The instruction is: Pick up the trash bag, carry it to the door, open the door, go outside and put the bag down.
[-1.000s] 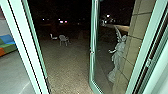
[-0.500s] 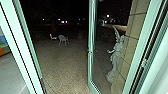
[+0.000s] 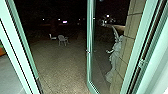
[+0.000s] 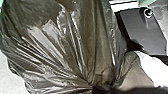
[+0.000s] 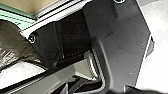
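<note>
The glass door (image 3: 89,51) stands open ahead in the head view, its leaf swung outward over the yard. Large in the left wrist view is the dark, shiny trash bag (image 4: 55,45); its folds run together into a tight neck, where my left gripper (image 4: 100,89) is shut on it. Part of the trash bag (image 5: 11,45) also shows at an edge of the right wrist view, beside the robot's dark plate. How my right gripper stands cannot be made out.
Green door-frame posts (image 3: 21,50) rise on both sides of the opening. Outside on the paved yard (image 3: 62,67) are a pale chair (image 3: 63,40) and, beyond the glass, a winged statue (image 3: 115,56) by a tiled wall (image 3: 122,50). It is dark out there.
The head camera has moved with the robot: the left post, door leaf and statue now appear further left, and the coloured seating at the left edge has nearly slipped from sight.
</note>
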Robot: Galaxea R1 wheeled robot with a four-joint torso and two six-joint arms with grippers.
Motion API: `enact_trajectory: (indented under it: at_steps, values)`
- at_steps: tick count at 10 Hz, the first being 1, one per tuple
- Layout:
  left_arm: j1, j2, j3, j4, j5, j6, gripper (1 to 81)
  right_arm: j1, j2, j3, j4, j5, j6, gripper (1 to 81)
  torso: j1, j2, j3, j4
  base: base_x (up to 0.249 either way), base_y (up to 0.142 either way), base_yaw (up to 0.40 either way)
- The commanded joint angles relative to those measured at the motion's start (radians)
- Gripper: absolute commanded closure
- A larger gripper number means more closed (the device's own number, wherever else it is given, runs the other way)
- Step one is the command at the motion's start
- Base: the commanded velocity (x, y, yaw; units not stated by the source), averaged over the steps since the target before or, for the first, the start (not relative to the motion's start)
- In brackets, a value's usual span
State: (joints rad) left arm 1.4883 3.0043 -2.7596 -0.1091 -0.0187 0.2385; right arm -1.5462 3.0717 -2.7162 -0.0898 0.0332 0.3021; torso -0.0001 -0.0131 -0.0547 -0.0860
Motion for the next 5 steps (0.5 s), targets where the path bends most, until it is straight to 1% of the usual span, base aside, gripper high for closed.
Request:
enact_trajectory:
  at_steps: [1,5]
  values:
    - [-0.049,-0.01,-0.003,-0.001,0.056,0.007,81.1,0.039,0.011,0.006,0.005,-0.053,-0.003,1.0,0.0,0.0,0.0,0.0,0.0,0.0,0.0]
    - [-0.049,-0.01,-0.003,0.006,0.057,0.005,81.1,0.039,0.011,0.006,0.007,-0.053,-0.003,1.0,0.0,0.0,0.0,0.0,0.0,0.0,0.0]
